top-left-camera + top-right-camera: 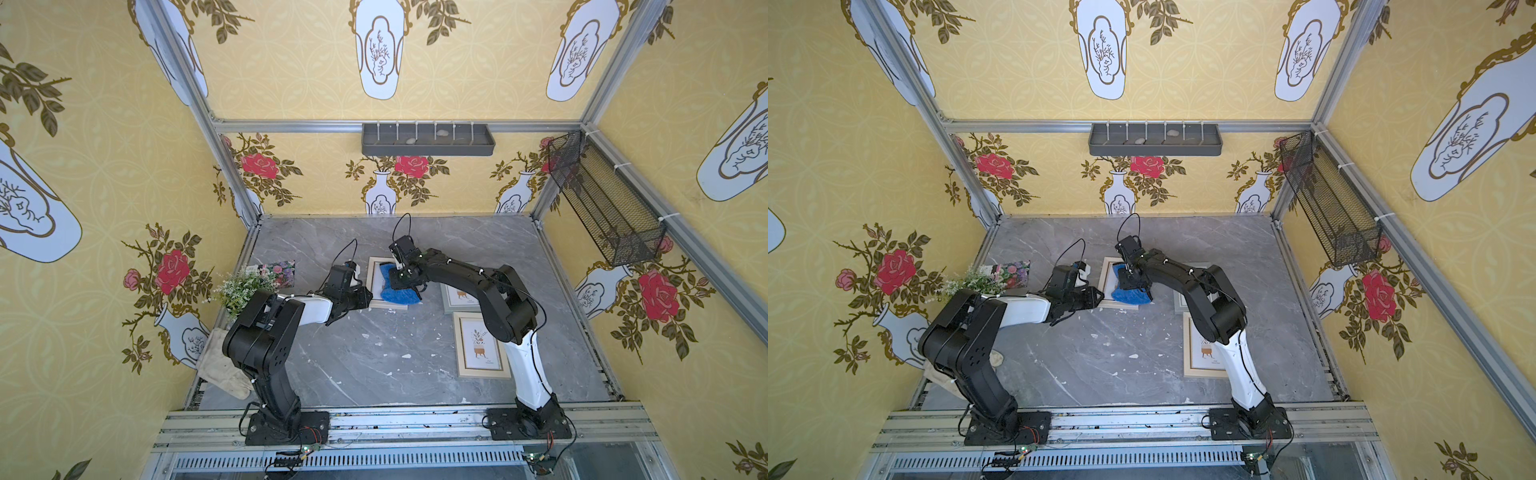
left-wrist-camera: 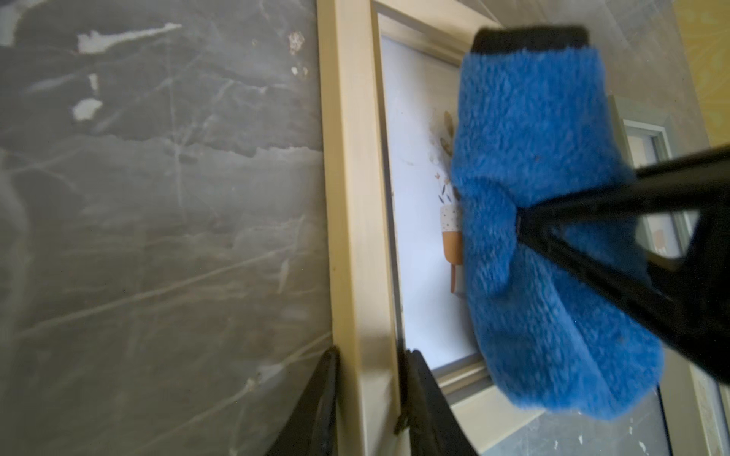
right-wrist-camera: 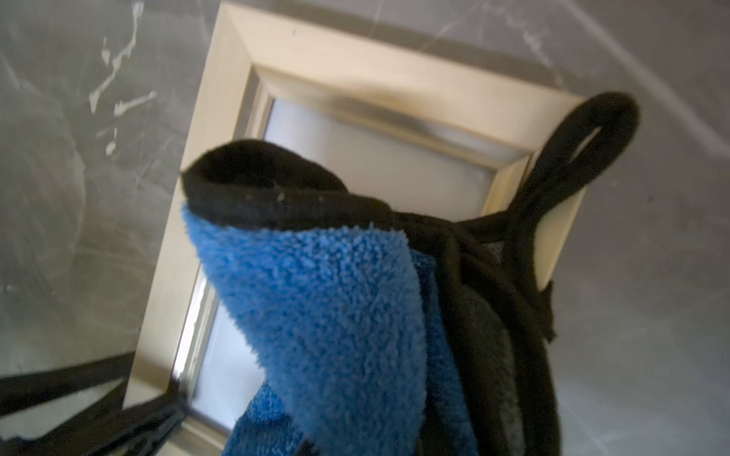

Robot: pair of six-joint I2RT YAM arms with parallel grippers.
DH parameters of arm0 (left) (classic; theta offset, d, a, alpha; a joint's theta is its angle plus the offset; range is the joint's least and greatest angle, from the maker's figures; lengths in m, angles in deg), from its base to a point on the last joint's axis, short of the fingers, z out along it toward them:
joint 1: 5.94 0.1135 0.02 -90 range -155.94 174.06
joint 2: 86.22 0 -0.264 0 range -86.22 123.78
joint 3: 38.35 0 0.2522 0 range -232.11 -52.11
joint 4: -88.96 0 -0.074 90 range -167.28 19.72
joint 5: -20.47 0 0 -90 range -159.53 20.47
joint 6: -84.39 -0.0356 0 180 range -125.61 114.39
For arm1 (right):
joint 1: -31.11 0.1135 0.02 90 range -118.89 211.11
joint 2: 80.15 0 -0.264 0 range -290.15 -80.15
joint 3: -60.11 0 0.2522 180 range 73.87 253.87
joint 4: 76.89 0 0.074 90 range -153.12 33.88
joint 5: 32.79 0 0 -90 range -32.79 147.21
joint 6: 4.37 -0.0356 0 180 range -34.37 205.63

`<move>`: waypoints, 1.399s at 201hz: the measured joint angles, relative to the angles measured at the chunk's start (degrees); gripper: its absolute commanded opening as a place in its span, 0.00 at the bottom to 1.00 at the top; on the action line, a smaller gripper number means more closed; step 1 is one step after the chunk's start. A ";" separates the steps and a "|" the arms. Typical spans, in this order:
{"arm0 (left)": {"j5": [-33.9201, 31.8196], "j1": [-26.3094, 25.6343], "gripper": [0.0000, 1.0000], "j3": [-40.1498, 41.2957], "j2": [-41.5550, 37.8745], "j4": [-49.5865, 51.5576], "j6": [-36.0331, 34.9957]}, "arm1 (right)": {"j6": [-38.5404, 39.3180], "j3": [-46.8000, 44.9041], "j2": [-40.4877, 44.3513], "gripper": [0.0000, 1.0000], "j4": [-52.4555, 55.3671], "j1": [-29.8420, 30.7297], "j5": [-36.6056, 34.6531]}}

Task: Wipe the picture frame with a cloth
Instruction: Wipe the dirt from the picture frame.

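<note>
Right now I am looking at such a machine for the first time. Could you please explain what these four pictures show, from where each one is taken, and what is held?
These are two robot arms standing on a grey marble table. Two pictures look down from above and show nearly the same view. The two close ones come from cameras on the arms' wrists. The right gripper holds a blue cloth over a pale picture frame. The left gripper appears to clamp that frame's edge, probably to steady it. Also on the table are a grey frame, another pale frame, a small plant, a flowered card and an off-white glove.
</note>
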 measured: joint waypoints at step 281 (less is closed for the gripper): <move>-4.15 -2.89 0.25 0.72 0.07 -1.51 5.75 | -0.22 9.11 -6.95 0.22 -0.72 -2.78 -1.29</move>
